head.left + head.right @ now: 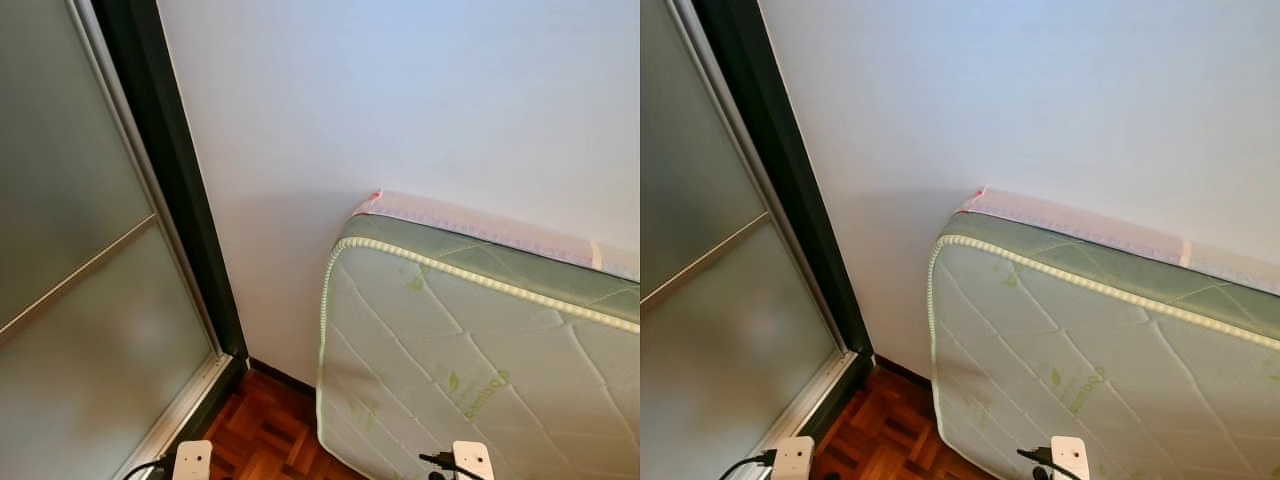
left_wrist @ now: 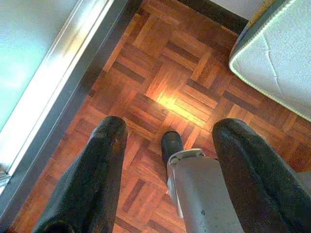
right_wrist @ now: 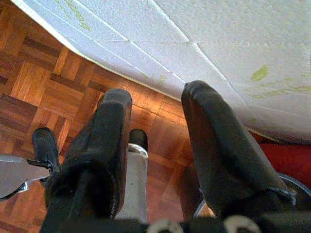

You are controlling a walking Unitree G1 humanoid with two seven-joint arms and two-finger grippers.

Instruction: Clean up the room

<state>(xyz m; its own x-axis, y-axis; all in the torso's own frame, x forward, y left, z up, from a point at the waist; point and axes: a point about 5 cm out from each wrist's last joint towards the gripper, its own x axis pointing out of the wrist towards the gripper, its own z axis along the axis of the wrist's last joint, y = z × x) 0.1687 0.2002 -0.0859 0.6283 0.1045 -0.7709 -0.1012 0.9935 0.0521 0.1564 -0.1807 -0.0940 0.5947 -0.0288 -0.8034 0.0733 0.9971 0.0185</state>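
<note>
A quilted white and green mattress leans on its side against the white wall. Both arms hang low beside the body. My left gripper is open over the parquet floor, with nothing between its fingers. My right gripper is open too, hanging over the floor next to the mattress edge, and holds nothing.
A frosted glass sliding door with a dark frame stands on the left, its metal track running along the floor. A strip of parquet lies between door and mattress. Something red sits on the floor near my right gripper.
</note>
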